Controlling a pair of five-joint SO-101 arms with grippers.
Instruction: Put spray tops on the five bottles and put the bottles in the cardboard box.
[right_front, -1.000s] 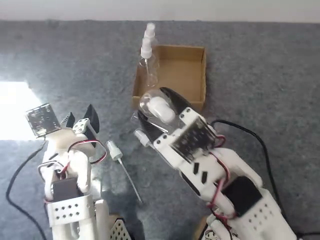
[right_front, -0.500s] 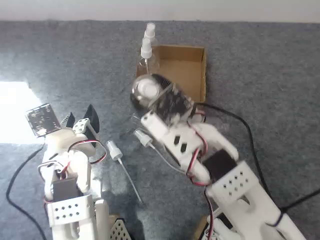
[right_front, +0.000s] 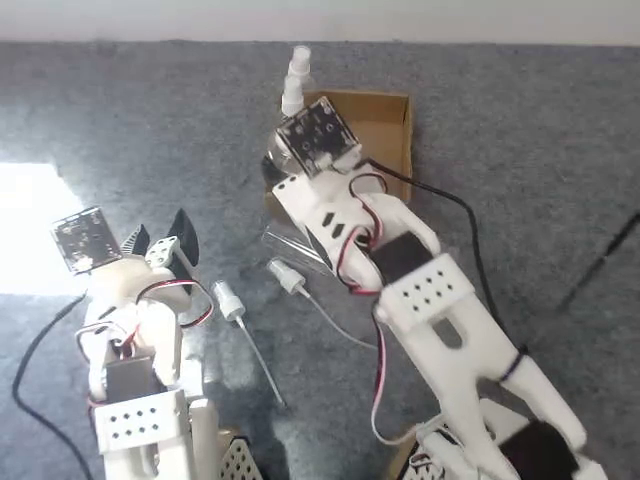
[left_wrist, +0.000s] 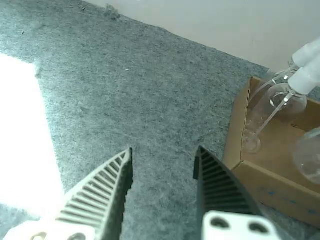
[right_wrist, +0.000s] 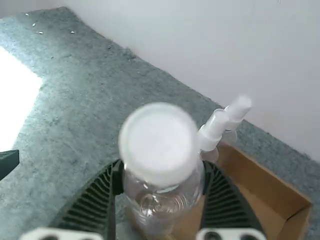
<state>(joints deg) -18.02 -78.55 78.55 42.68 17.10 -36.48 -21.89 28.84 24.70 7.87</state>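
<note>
Grey table (right_front: 540, 150) surface. Right arm: stretches forward over the left side of the cardboard box (right_front: 408, 130); right gripper (right_wrist: 160, 175) clamps a clear white-capped bottle (right_wrist: 159, 137) between both fingers. Left arm: sits folded back on its own side; left gripper (left_wrist: 164, 155) gapes partly, holds nothing. Count: two spray-topped bottles (left_wrist: 280, 100) upright in the box's far left corner; two loose spray tops (right_front: 228, 298) on the table between the arms.
</note>
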